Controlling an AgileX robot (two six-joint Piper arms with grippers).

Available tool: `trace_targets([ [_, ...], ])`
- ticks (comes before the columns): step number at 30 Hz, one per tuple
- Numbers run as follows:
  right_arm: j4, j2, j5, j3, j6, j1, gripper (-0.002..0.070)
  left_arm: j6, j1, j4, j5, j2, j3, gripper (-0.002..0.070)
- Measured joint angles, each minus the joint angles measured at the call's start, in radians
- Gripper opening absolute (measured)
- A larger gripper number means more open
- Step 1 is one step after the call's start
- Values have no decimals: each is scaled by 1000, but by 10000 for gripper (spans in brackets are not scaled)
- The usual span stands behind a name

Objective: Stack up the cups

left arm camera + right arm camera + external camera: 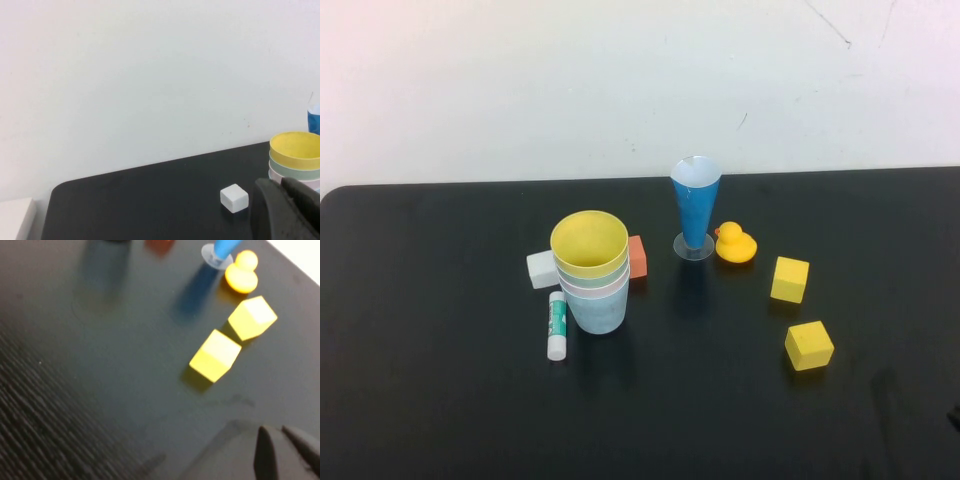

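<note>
The four cups stand nested in one upright stack (591, 270) left of the table's middle: yellow cup (589, 243) on top, then pale green, pink, and light blue (595, 312) at the bottom. The stack's upper rims also show in the left wrist view (295, 155). My left gripper (281, 181) is shut and empty, drawn back to the left of the stack and the white block. My right gripper (275, 430) hovers high over the table's right front, its fingers close together and holding nothing. Only a tip of my right gripper shows at the high view's right edge.
A white block (541, 269) and an orange block (638, 256) flank the stack, and a glue stick (557, 325) lies in front. A tall blue cone glass (695, 207), a yellow duck (735, 244) and two yellow cubes (790, 279) (809, 345) stand to the right.
</note>
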Motion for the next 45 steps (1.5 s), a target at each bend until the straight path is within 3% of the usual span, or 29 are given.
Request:
trace_targets([
  [26,33,0,12,2,9,0,0,-4,0,4,10,2,203,1],
  [35,33,0,12,2,9,0,0,-54,0,-120,-5,2,294,1],
  [45,33,0,15,2,9,0,0,-58,0,-122,-3,-22,294,1],
])
